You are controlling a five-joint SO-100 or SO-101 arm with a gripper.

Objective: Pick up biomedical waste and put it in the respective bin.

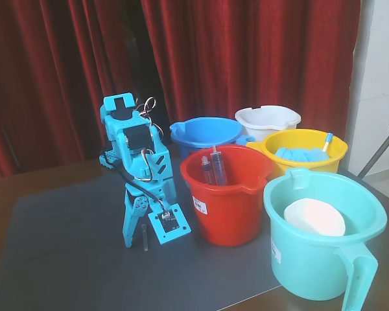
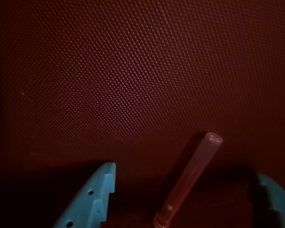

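Lowered gripper (image 2: pixel 190 190) spread wide around tube (image 2: pixel 190 183) | dark textured mat (image 1: pixel 65 246) | red curtains (image 1: pixel 246 58) behind

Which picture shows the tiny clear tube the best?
The wrist view: the tube is easy to make out, lying on the mat between the open blue jaws, most of its length clear. In the fixed view it is only a thin dark sliver on the mat beside the gripper, easy to miss.

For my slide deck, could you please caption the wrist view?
Open gripper straddling a small clear tube lying on the dark mat.
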